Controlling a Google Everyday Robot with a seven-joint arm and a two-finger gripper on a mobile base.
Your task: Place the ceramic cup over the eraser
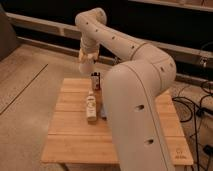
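Note:
My gripper (86,56) hangs in the air above the far left corner of the wooden table (70,137). It is shut on a plain white tapered thing, the ceramic cup (86,65), which sticks out below the fingers. A small bluish block that looks like the eraser (103,113) lies near the table's middle, and my arm partly hides it. The cup is up and to the left of that block, well clear of it.
A dark can (95,80) stands upright at the back of the table, just right of and below the cup. A white labelled bottle (91,107) lies next to the bluish block. My bulky white arm (140,100) covers the table's right half. Cables (197,107) trail on the floor at right.

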